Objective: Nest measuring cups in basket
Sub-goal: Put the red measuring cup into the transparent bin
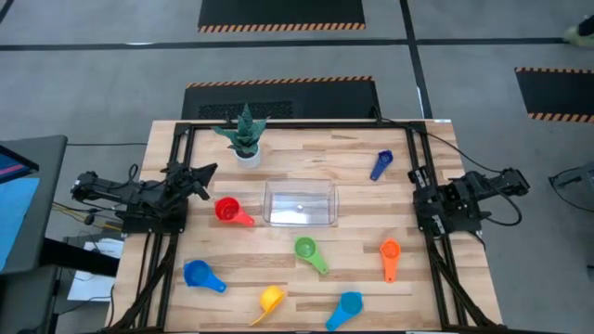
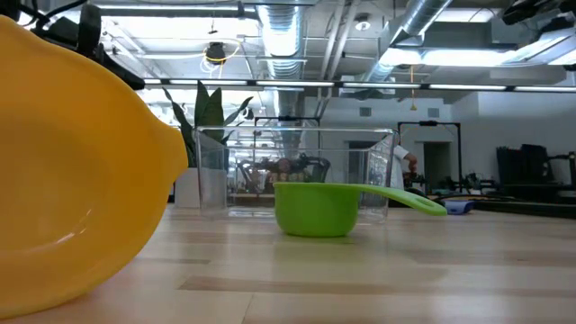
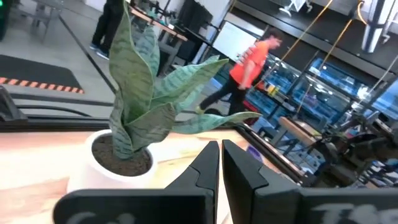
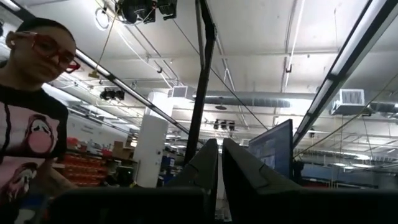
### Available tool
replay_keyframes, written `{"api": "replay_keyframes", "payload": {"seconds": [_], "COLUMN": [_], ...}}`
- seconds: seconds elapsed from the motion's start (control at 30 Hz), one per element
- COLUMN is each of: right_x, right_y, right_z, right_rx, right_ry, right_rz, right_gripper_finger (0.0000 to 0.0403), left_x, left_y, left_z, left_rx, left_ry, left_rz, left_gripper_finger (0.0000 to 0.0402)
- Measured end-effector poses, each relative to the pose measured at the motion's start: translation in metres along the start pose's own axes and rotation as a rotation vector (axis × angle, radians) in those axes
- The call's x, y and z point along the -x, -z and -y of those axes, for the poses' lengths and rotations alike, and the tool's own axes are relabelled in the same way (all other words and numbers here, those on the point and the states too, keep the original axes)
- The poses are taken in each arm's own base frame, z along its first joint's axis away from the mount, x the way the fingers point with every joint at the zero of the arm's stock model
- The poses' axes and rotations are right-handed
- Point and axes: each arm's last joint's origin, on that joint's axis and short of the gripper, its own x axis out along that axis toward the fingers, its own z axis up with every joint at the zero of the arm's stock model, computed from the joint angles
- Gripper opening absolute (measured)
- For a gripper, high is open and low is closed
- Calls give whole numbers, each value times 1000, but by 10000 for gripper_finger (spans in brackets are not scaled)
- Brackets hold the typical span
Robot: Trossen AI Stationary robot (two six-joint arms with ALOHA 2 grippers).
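Observation:
The clear basket (image 1: 300, 203) stands in the middle of the wooden table, with nothing in it. Several measuring cups lie on the table around it: red (image 1: 227, 210), green (image 1: 308, 250), orange (image 1: 390, 252), yellow (image 1: 270, 299), dark blue (image 1: 381, 164), blue (image 1: 200, 275) and lighter blue (image 1: 346, 306). In the low view the yellow cup (image 2: 72, 180) fills the left and the green cup (image 2: 315, 209) rests on its bowl before the basket (image 2: 297, 171). My left gripper (image 3: 221, 168) is shut and holds nothing at the table's left edge (image 1: 200, 176). My right gripper (image 4: 219, 168), slightly open and empty, tilts upward at the right edge (image 1: 419, 176).
A white pot with a green plant (image 1: 245, 139) stands at the far left, just ahead of my left gripper (image 3: 137, 106). Dark frame rails run along the table's left, right and far sides. People show in the room beyond the table.

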Motion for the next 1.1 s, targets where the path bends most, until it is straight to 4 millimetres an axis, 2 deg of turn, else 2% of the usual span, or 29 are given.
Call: {"api": "replay_keyframes", "payload": {"seconds": [0.07,0.17,0.23,0.33,0.43,0.63,0.7,0.8,0.97,1.03,1.1], "right_x": [0,1,3,13,22,13,14,14,14,14,15], "right_y": [2,10,23,44,55,55,59,64,69,70,70], "right_z": [0,2,4,7,9,10,10,9,9,9,9], "right_rx": [-66,-317,-498,-684,-735,-678,-687,-690,-670,-670,-668], "right_ry": [13,111,252,559,756,754,768,786,811,814,815], "right_rz": [-18,-100,-201,-344,-405,-414,-444,-480,-518,-526,-531], "right_gripper_finger": [47,47,47,39,25,6,9,26,49,49,49], "left_x": [0,0,1,2,3,3,2,1,9,13,16], "left_y": [1,4,7,12,14,14,10,-11,-46,-61,-76], "left_z": [0,1,2,3,4,5,5,12,24,28,32], "left_rx": [35,139,206,272,281,218,180,114,-38,-68,-122], "left_ry": [24,87,142,199,235,270,248,230,380,384,376], "left_rz": [-23,-96,-169,-277,-330,-341,-266,-13,293,345,323], "left_gripper_finger": [6,6,6,6,6,6,6,6,6,6,6]}}
